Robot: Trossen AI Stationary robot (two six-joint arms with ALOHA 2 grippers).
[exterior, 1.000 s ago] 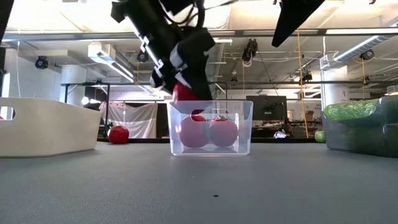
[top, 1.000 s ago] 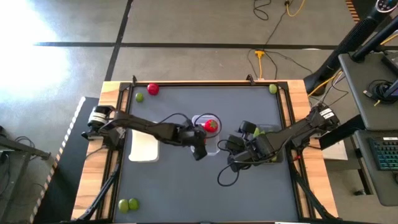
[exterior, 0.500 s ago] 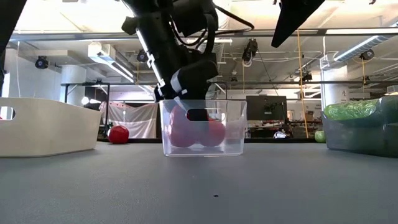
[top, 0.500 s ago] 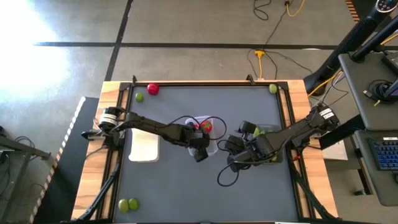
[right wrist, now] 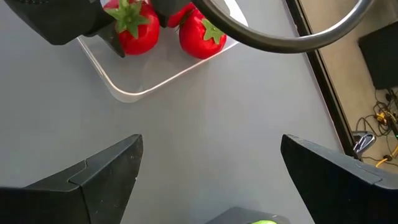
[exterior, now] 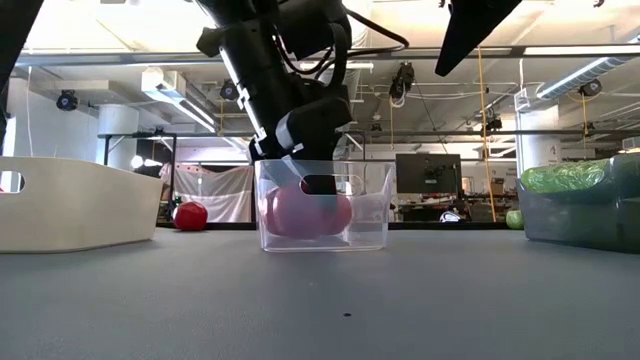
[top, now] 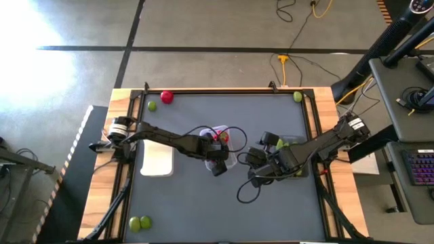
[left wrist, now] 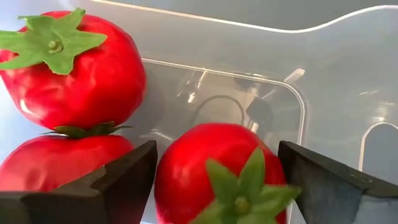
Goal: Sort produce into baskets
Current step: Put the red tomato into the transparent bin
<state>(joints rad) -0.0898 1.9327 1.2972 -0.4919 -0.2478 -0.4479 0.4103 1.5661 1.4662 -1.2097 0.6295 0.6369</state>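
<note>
The clear tray [top: 232, 160] stands at the table's middle and holds three red fruits with green tops [left wrist: 74, 68]. My left gripper [left wrist: 217, 162] reaches down into it and is shut on one red fruit [left wrist: 217, 168]; it also shows in the low view [exterior: 310, 180]. My right gripper [right wrist: 211, 168] is open and empty above the bare mat, just right of the clear tray. The white tray [top: 157, 160] lies left of the clear one. The dark grey tray [exterior: 580, 225], with green produce [exterior: 570, 178] in it, sits under my right arm. My left gripper has the red fruit between its two fingers, one finger [left wrist: 124, 180] on each of the fruit's opposite sides [left wrist: 171, 180]. The fingers come from above, slanting down into the tray. The fruit sits low in the clear tray, green top up, beside the two others.
A loose red fruit [top: 166, 97] and a lime [top: 152, 106] lie at the far left corner. Another lime [top: 298, 97] lies at the far right corner. Two limes [top: 139, 222] lie at the near left corner.
My left gripper has gone down with the red fruit from above the clear tray into it. The tray has slid a little toward the table's left.
</note>
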